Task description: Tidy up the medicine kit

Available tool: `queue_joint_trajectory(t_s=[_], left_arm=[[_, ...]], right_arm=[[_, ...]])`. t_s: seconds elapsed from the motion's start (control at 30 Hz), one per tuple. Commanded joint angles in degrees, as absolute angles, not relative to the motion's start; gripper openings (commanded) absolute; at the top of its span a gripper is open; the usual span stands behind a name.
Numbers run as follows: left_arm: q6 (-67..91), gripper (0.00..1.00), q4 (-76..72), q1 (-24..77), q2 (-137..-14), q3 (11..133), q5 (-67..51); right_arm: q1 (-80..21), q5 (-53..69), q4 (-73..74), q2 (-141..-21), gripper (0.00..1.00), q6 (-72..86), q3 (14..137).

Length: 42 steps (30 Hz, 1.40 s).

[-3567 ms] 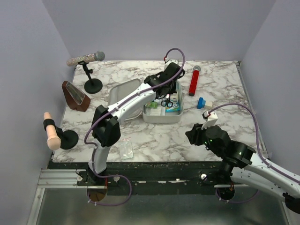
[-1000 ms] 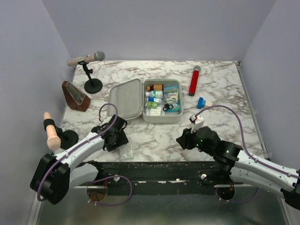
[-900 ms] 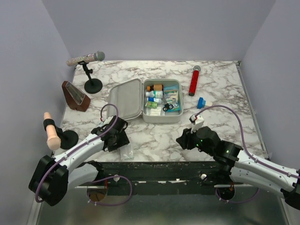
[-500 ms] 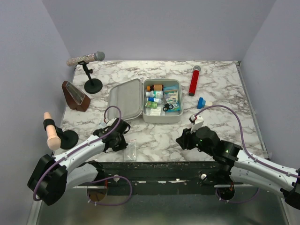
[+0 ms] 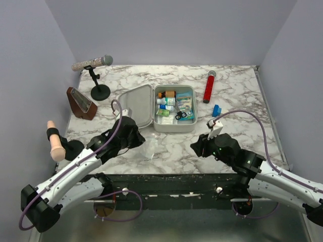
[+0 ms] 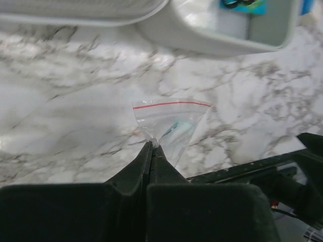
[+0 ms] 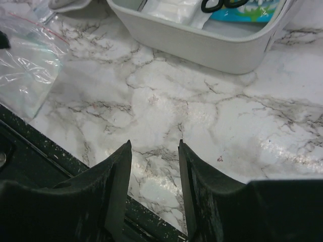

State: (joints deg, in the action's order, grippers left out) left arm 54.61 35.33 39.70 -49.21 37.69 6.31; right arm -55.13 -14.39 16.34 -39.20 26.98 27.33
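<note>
The medicine kit (image 5: pixel 174 125) is a pale grey tin lying open mid-table, lid (image 5: pixel 134 107) flat to the left, tray filled with bottles, packets and scissors. Its near wall shows in the left wrist view (image 6: pixel 212 43) and the right wrist view (image 7: pixel 212 48). My left gripper (image 6: pixel 151 145) is shut on a corner of a small clear zip bag (image 6: pixel 174 126) with a red seal line, held well above the marble in front of the kit (image 5: pixel 150 149). My right gripper (image 7: pixel 154 151) is open and empty over bare marble near the front edge.
A red cylinder (image 5: pixel 208 86) and a small blue block (image 5: pixel 216 110) lie right of the kit. A microphone on a stand (image 5: pixel 96 75), a brown wedge (image 5: pixel 81 103) and a peg on a black base (image 5: pixel 63 145) stand at the left. The table's front edge (image 5: pixel 166 175) is close below both grippers.
My left arm left the kit, came down to the zip bag near the front edge, closed on it and carried it up and right toward the kit. My right gripper shifted slightly.
</note>
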Motion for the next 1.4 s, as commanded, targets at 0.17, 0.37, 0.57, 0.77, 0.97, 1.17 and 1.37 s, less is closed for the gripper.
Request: queue_joint_trajectory(t_s=[0.17, 0.37, 0.57, 0.77, 0.97, 1.17, 1.37], left_arm=[[46.1, 0.00, 23.9, 41.1, -63.3, 58.8, 5.7], [42.8, 0.00, 20.5, 41.1, -81.5, 75.8, 8.6], [43.8, 0.00, 18.6, 41.0, -97.8, 90.9, 7.0], [48.5, 0.00, 19.6, 41.0, -109.4, 96.0, 7.0], [51.6, 0.00, 17.8, 41.0, -113.2, 93.6, 4.7], [52.9, 0.00, 16.4, 41.2, -112.3, 88.4, 5.2], [54.7, 0.00, 15.4, 42.1, -113.0, 84.8, 3.5]], right_arm=[[-55.4, -23.7, 22.6, -36.1, 0.51, 22.2, 34.1], [-55.4, -28.0, 25.9, -32.5, 0.51, 22.4, 35.9], [-55.4, -30.1, 29.6, -31.0, 0.52, 23.1, 36.8], [-55.4, -31.6, 31.5, -30.0, 0.52, 23.6, 37.3], [-55.4, -32.1, 31.6, -30.0, 0.52, 23.6, 37.1], [-55.4, -31.9, 31.2, -30.8, 0.52, 23.7, 37.0], [-55.4, -31.9, 30.7, -31.6, 0.52, 23.6, 37.0]])
